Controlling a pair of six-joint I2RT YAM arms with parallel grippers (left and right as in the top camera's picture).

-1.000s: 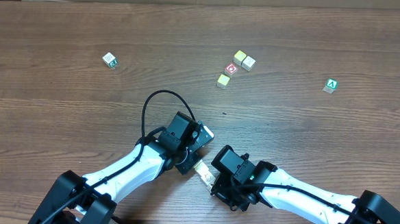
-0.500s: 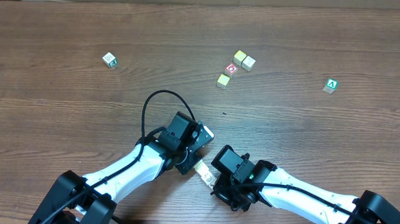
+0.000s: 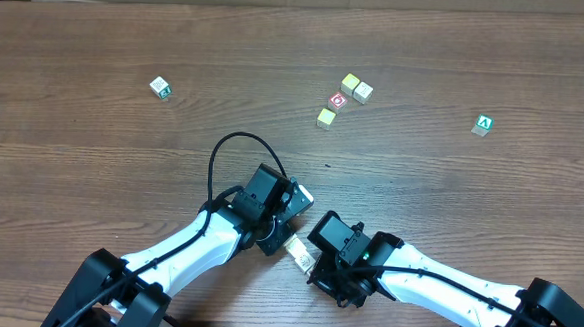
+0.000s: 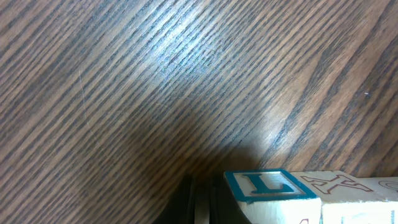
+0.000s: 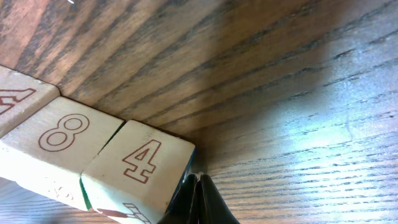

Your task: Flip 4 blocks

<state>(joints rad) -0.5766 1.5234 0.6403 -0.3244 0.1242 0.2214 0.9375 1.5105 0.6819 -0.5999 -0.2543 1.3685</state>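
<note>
So here's where we're at: the blocks (image 3: 297, 249) sit in a short row near the front of the table (image 3: 91, 173), right between the 2 arms. The left gripper (image 4: 202, 200) has its fingers pinched together on nothing. Its tips are down by the wood just left of the L block (image 4: 270, 185), the one with the blue frame. An A block (image 4: 339, 182) butts up against that one.

The right gripper (image 5: 198, 199) is the same deal: fingers squeezed flat against each other, nothing held. Its tips are right at the corner of the 4 block (image 5: 142, 163), which touches the 8 block (image 5: 65, 134). We can't tell if the tips actually touch it.

Further back we've got 3 pale cubes (image 3: 349, 83) clustered with a red-ring cube (image 3: 337, 101). There's also a green-marked cube (image 3: 160, 88) far left and another green-marked one (image 3: 483, 124) far right.
</note>
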